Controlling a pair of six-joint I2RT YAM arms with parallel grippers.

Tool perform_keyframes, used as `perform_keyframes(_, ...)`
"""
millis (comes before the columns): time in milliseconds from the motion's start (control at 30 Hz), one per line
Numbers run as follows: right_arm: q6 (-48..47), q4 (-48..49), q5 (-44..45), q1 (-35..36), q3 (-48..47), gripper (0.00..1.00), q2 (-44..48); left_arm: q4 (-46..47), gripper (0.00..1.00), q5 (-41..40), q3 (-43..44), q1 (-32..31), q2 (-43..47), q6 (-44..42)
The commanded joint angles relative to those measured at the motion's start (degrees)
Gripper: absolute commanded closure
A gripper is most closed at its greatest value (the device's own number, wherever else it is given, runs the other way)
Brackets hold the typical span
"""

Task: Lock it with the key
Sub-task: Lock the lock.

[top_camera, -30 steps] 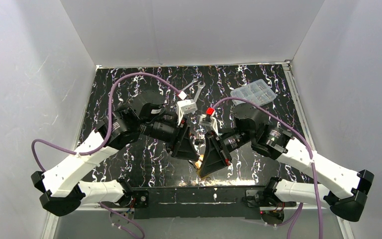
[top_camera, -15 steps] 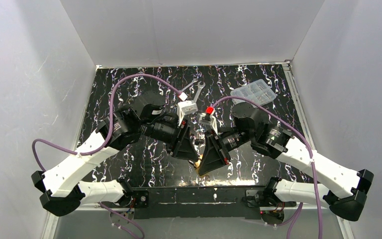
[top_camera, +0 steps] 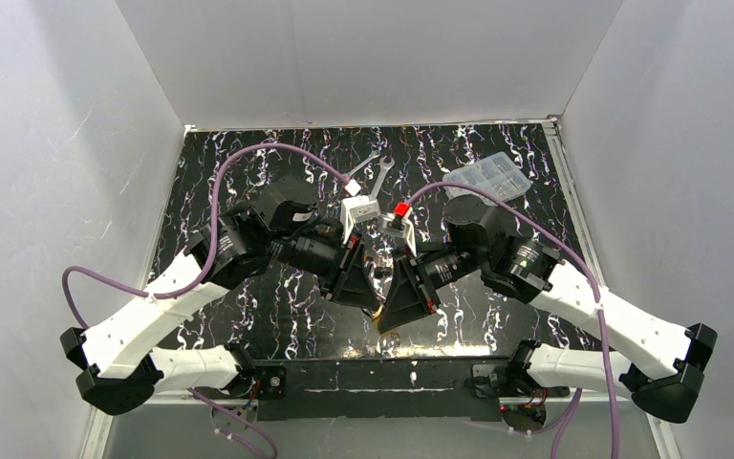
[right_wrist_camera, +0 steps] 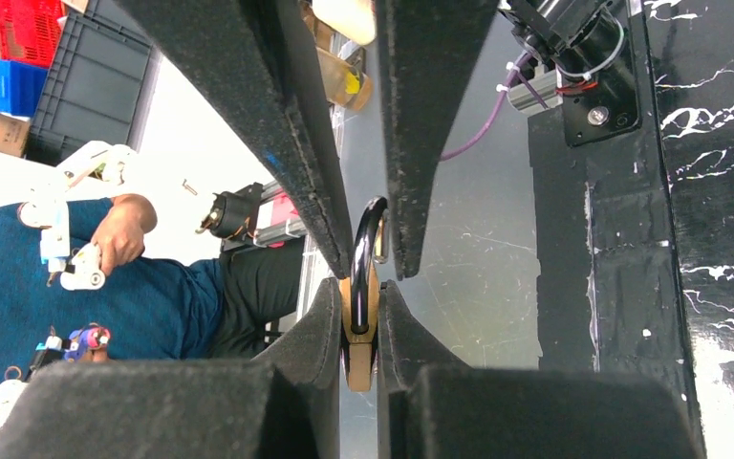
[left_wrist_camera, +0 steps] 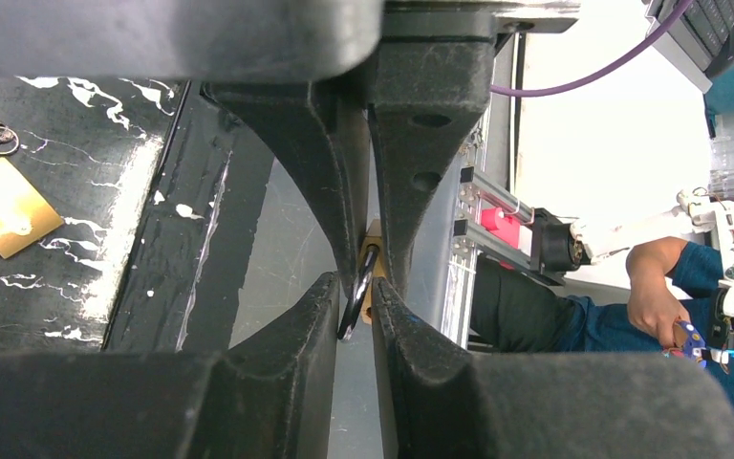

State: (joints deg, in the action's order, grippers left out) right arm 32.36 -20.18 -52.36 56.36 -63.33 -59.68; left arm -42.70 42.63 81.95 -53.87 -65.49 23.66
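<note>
My right gripper [right_wrist_camera: 363,285] is clamping the brass padlock [right_wrist_camera: 357,335] at lower centre. My left gripper [left_wrist_camera: 363,283] is pinching its black curved shackle [left_wrist_camera: 352,311]

The left arm [top_camera: 153,316] and right arm [top_camera: 621,325] bend inward, wrists tilted toward each other, tips meeting low at centre. The right claw [right_wrist_camera: 363,277] clamps the padlock [right_wrist_camera: 358,330] by its body. The left claw [left_wrist_camera: 370,282] pinches its shackle.
</note>
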Motion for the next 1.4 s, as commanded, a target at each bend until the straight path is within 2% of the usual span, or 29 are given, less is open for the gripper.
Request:
perform_keyframes(0,-1.4,0.3,0.2,0.0,-3.1,0.99,-0.4,-1.2,0.85,0.6,1.0,-0.4,0.7,-0.2)
perform_keyframes(167,-2.7,-1.4,3.1,0.0,-3.5,0.99,-0.2,-1.2,1.00,-0.1,1.0,-0.4,0.7,0.1)
perform_keyframes(233,-3.3,-2.0,5.4,0.0,-3.6,0.99,0.3,-0.9,1.00,-1.4,1.2,-0.4,1.1,0.8)
perform_keyframes(333,-3.6,-1.4,10.1,-0.1,-3.4,0.69,1.9,2.1,1.00,-5.5,0.8,-0.4,2.8,3.1)
perform_keyframes(367,-3.4,-0.6,11.6,0.0,-3.2,0.56,2.9,4.1,1.00,-6.2,0.5,-0.4,3.8,4.0)
perform_keyframes(400,-2.9,1.1,13.4,-0.1,-2.6,0.47,4.2,6.0,1.00,-7.6,0.0,-0.5,4.8,5.0)
perform_keyframes(467,-2.6,3.5,17.8,-0.1,-2.0,0.38,7.0,9.9,1.00,-9.9,-0.4,-0.5,6.7,7.0)
perform_keyframes(700,-2.5,14.0,34.8,-0.1,0.9,0.31,17.8,23.2,1.00,-14.5,0.1,-0.4,9.3,14.2)
perform_keyframes(867,-4.1,17.8,42.6,-0.1,-1.2,0.31,18.6,32.6,1.00,-19.7,-1.2,-0.4,10.4,20.0)
perform_keyframes(1100,-7.0,21.4,46.1,-0.1,-5.2,0.31,14.1,39.6,1.00,-26.9,-2.5,-0.5,11.2,26.2)
perform_keyframes(1267,-7.1,24.3,45.4,-0.1,-6.2,0.32,12.5,38.2,1.00,-29.2,-1.6,-0.4,10.9,26.9)
perform_keyframes(1367,-6.4,25.4,44.5,-0.1,-6.4,0.37,11.8,38.1,1.00,-30.2,-2.1,-0.4,11.0,27.3)
